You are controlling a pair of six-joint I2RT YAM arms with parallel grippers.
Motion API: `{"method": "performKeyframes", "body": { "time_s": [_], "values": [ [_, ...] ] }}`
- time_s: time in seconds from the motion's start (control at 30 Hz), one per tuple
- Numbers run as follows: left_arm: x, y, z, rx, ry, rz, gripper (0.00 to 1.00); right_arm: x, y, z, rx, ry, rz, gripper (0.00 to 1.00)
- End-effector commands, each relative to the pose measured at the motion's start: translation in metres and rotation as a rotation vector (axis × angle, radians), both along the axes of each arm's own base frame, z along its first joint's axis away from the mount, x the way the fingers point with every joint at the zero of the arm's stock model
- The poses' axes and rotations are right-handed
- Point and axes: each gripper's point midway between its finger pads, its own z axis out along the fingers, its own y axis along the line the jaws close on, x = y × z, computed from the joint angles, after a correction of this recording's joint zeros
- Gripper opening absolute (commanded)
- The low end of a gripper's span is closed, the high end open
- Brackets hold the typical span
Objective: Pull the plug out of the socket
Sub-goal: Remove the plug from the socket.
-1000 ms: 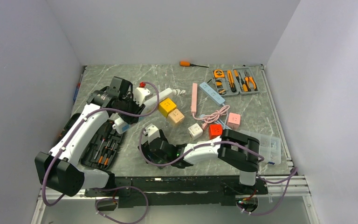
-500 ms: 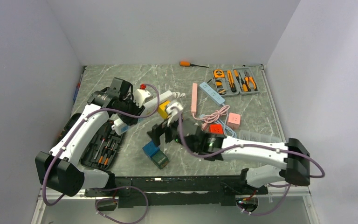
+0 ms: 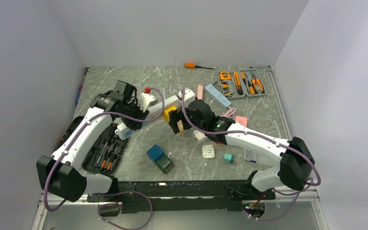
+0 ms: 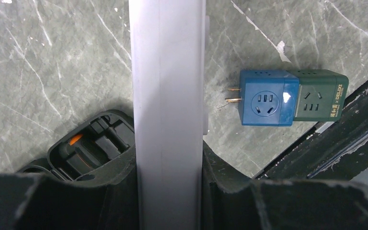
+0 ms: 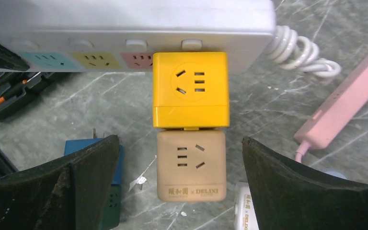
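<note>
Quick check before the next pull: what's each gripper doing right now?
Left gripper: closed on the white strip.
Right gripper: open, holding nothing, over the yellow cube.

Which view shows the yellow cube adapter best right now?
Right wrist: the yellow cube adapter sits centred and face-on, against the white power strip. Top external shows it only small, beside the right gripper. Left wrist does not show it.

Bare table point(image 5: 268, 120) beside tan cube point(image 5: 190, 165); blue adapter point(image 5: 84, 147) perhaps near 1 side.
</note>
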Motion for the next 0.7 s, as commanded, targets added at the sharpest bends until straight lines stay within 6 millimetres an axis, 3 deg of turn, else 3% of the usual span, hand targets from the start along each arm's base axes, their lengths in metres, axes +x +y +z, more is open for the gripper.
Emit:
{"method": "performKeyframes", "body": {
  "time_s": [0.0, 0.23, 0.4, 0.67],
  "values": [
    [0.012, -0.025, 0.048, -0.155, -0.158, -0.071, 0.0, 0.01, 0.02, 0.024, 0.071, -0.031, 0.076, 1.0],
    [0.009, -0.025, 0.05, -0.164, -0.159, -0.081, 0.0, 0.037, 0.034, 0.007, 0.047, 0.0, 0.078, 1.0],
    [0.008, -0.025, 0.051, -0.165, -0.169, -0.082, 0.0, 0.04, 0.048, -0.005, 0.043, 0.033, 0.114, 1.0],
    [0.008, -0.025, 0.052, -0.171, -0.177, -0.081, 0.0, 0.042, 0.053, -0.019, 0.061, 0.058, 0.102, 0.95]
  ]
}}
